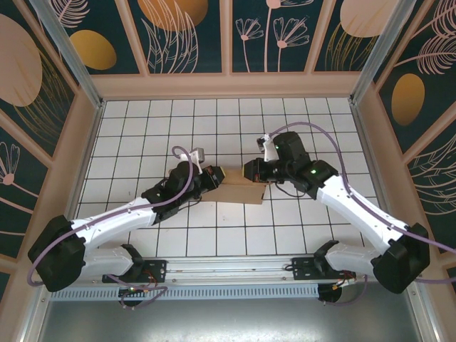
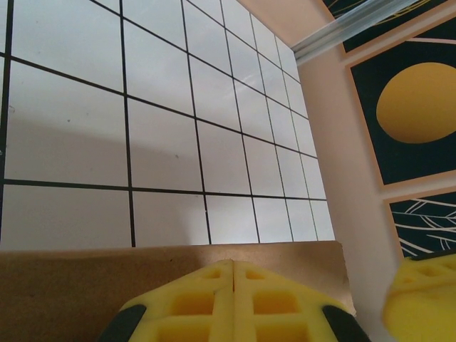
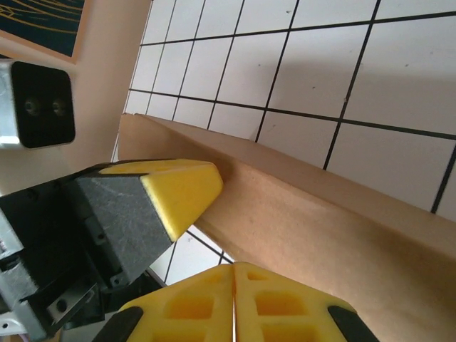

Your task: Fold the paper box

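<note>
**Top view.** The paper box [image 1: 239,192], plain brown cardboard, is sitting near the middle of the white tiled table [image 1: 178,128], spanning the gap between the two arms. The left gripper [image 1: 216,177] is reaching in from the left over the box's middle. The right gripper [image 1: 252,171] is reaching in from the right over the box as well. Whether the box is lying flat on the tiles or being held clear of them cannot be told.

**Left wrist view.** The left gripper's yellow fingers [image 2: 192,303] are pressing together along a single seam, with no gap showing between them (a clenched tool). The box's brown panel [image 2: 71,285] is spreading out behind the fingertips toward the left, its straight upper edge running across the frame. One yellow finger of the right gripper [image 2: 424,299] is showing at the lower right, just beside the panel's end.

**Right wrist view.** The right gripper's fingers [image 3: 278,306] are likewise lying flat against each other, pointing at the box's long side wall [image 3: 320,228]. One yellow finger of the left gripper [image 3: 182,189] is touching the upper edge of that wall. Neither tool is pinching a layer of cardboard.
</note>
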Motion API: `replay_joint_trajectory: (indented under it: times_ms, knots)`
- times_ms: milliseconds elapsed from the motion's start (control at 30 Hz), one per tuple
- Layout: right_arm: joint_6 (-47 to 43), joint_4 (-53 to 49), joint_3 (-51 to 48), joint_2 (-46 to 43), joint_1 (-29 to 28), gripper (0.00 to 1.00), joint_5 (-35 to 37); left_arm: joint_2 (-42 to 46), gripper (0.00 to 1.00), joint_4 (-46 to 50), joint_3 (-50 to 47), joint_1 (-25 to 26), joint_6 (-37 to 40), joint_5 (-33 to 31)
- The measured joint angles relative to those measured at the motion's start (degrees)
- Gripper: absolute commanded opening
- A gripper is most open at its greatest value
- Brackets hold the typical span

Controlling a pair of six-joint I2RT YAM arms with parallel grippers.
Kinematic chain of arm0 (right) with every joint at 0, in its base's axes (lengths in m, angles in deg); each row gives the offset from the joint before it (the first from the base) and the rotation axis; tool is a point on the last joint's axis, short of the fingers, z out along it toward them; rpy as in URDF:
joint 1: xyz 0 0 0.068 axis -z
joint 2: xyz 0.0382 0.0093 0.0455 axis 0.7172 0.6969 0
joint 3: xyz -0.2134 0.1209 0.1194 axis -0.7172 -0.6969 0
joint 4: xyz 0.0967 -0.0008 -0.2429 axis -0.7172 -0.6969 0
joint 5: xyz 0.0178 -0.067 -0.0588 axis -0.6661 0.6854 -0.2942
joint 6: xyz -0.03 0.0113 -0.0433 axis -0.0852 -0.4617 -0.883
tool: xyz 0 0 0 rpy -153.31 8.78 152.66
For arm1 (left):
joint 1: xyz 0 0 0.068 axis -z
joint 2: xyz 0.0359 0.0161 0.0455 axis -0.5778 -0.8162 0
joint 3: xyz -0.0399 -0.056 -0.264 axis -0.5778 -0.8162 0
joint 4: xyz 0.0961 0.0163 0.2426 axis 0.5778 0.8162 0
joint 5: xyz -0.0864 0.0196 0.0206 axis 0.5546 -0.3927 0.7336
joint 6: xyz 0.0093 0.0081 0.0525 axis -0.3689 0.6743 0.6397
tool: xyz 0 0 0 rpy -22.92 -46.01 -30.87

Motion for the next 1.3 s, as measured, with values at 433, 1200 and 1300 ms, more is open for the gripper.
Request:
replay_joint_trajectory:
  times_ms: [433,1200,1300]
  knots:
    - [0.9,6.9,-5.3,2.8,-0.7,0.06,2.0,0.9,0.06,9.5,4.1,0.3,4.7,-2.3]
    - [-0.1,11.5,-7.8,1.8,-0.7,0.07,3.1,15.7,0.06,24.4,-2.5,-20.3,7.7,-4.5]
    - [-0.1,12.2,-8.3,1.5,-0.7,0.07,3.1,15.8,0.05,22.8,-3.2,-21.2,6.9,-3.6]
